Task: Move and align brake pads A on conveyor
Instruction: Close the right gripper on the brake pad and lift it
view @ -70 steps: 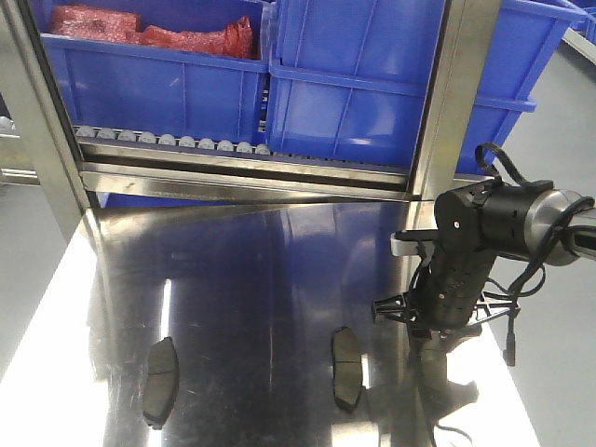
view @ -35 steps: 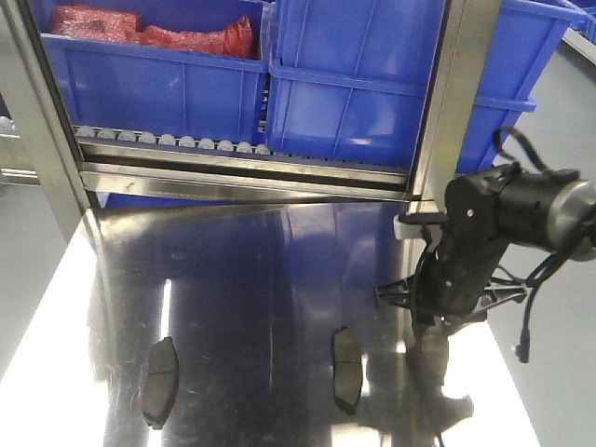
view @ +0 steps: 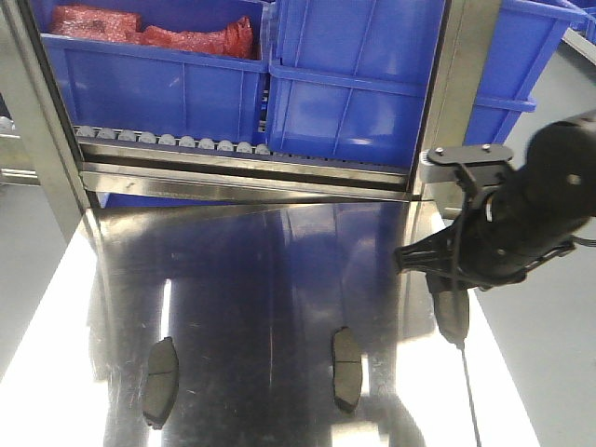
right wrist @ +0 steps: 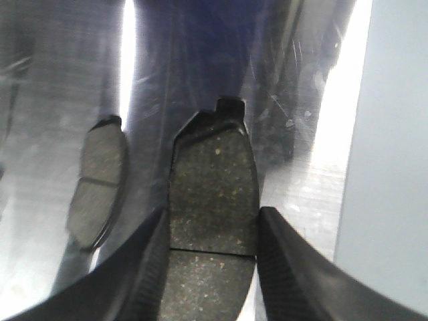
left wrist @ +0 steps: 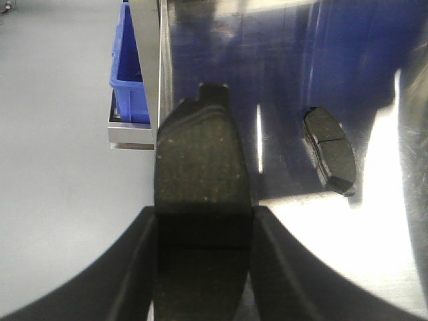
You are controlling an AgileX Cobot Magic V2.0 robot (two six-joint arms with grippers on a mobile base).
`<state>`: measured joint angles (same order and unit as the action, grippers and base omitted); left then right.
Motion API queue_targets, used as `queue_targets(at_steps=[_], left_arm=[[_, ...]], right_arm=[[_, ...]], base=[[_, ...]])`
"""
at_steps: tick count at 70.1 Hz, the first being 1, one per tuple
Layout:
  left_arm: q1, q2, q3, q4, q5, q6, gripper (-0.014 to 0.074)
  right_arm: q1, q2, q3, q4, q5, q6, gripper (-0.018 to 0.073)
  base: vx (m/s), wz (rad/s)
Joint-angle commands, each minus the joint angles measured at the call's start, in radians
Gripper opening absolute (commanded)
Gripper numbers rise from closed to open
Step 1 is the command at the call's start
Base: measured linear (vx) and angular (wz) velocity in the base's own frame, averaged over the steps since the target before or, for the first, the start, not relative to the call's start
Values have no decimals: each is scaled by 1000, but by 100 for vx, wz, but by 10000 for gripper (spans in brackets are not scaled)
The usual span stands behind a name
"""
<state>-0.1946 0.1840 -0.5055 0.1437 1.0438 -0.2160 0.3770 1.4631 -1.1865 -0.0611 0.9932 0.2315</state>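
Observation:
Two brake pads A lie flat on the shiny steel tabletop, one at the left (view: 160, 380) and one nearer the middle (view: 345, 368). My right gripper (view: 451, 291) is shut on a third pad (view: 453, 317) that hangs above the table's right side. In the right wrist view this pad (right wrist: 212, 194) fills the gripper (right wrist: 212, 217), with a lying pad (right wrist: 97, 187) to its left. My left gripper (left wrist: 204, 214) is shut on another pad (left wrist: 200, 167) near the table's edge, and a pad (left wrist: 329, 159) lies to its right. The conveyor is out of view.
Blue bins (view: 354, 84) stand on a rack behind the table, one holding red bags (view: 149, 33). A row of small grey rollers (view: 168, 142) runs under them. A steel post (view: 452, 102) rises by the right arm. Grey floor (left wrist: 60, 134) borders the table.
My right arm has risen, carrying its pad up off the tabletop. The two lying pads have not moved.

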Motion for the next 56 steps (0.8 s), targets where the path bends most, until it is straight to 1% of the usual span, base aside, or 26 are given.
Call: queue_targets(at_steps=[1,22,56], left_arm=[[0,8,-28,12,-87,-1,-6],[0,8,-28,12,-87,-1,-6],[0,8,-28,12,-87,-1,-6]], right_arm=[[12,-132,21,-24,-42,-9,-11],[12,-502,266,-16,-142,-11,-11],[12,-1078,651,-16,-248,-19,-11]], base=[[0,0],[0,0],[0,0]])
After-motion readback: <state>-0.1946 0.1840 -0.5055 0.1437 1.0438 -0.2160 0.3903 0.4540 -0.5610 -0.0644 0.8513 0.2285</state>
